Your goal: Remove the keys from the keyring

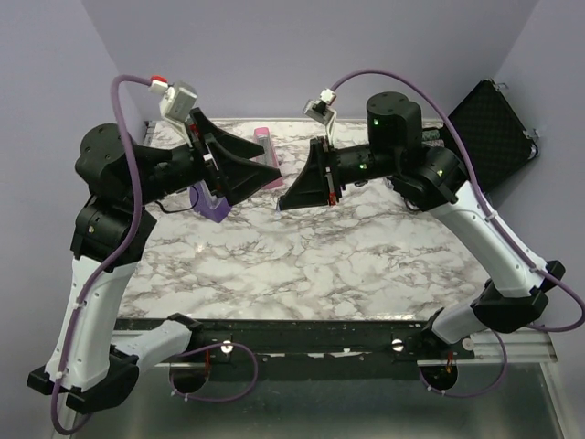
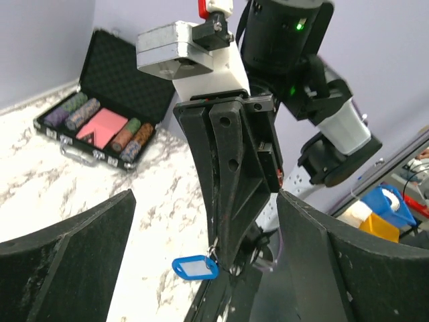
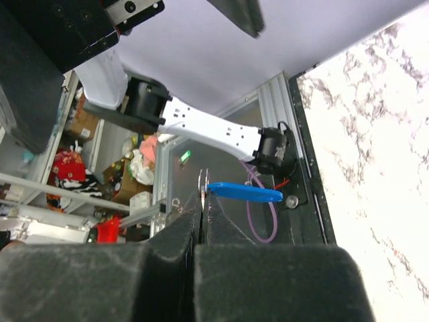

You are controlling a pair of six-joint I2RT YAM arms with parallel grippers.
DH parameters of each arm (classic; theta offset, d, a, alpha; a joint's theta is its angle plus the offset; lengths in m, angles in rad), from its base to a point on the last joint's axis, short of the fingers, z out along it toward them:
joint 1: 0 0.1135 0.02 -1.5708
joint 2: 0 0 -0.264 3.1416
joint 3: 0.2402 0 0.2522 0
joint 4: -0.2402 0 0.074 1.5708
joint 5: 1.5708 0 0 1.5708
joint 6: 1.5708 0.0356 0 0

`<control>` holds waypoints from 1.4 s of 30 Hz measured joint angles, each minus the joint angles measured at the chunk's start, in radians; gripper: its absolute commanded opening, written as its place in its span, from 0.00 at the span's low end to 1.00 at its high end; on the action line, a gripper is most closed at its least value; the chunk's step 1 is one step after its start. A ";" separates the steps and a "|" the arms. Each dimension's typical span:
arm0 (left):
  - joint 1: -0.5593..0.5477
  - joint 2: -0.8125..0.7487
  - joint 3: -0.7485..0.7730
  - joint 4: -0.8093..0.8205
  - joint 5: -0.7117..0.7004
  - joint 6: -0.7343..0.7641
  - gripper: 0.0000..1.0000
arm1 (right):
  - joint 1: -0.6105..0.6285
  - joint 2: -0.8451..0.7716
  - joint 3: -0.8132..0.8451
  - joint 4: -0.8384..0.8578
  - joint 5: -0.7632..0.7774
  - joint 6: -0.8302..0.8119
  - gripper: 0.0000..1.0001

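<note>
The keys (image 2: 194, 267) show as a small bright-blue oblong with a white label, hanging from a thin metal keyring (image 2: 214, 253). My right gripper (image 3: 203, 201) is shut on the keyring (image 3: 203, 182), and the blue keys (image 3: 244, 192) stick out sideways past its tips. In the top view the right gripper (image 1: 285, 201) points left, held above the table. My left gripper (image 1: 265, 176) faces it from the left. In the left wrist view the left gripper (image 2: 204, 198) stands wide open, its fingers on either side of the right gripper's tips, holding nothing.
An open black case (image 2: 100, 121) with poker chips lies at the table's far right corner (image 1: 494, 128). A pink wedge (image 1: 264, 144) and a purple wedge (image 1: 212, 207) sit behind and under the left arm. The marble table (image 1: 302, 265) runs toward the front rail.
</note>
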 measured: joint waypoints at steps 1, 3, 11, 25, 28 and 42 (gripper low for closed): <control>0.014 -0.018 -0.021 0.032 0.004 -0.019 0.99 | 0.001 -0.006 -0.006 0.017 0.008 0.006 0.01; 0.034 -0.040 -0.047 0.098 0.018 -0.064 0.99 | 0.002 -0.020 -0.020 0.055 0.023 0.023 0.01; 0.069 -0.094 -0.165 0.332 0.026 -0.254 0.92 | 0.002 -0.087 -0.111 0.301 0.044 0.145 0.01; 0.070 -0.117 -0.255 0.563 0.023 -0.496 0.61 | 0.002 -0.098 -0.162 0.592 0.063 0.301 0.01; 0.070 -0.127 -0.259 0.577 0.021 -0.513 0.57 | 0.002 -0.099 -0.172 0.628 0.068 0.325 0.01; 0.070 -0.136 -0.306 0.621 0.021 -0.558 0.56 | 0.002 -0.115 -0.215 0.741 0.072 0.381 0.01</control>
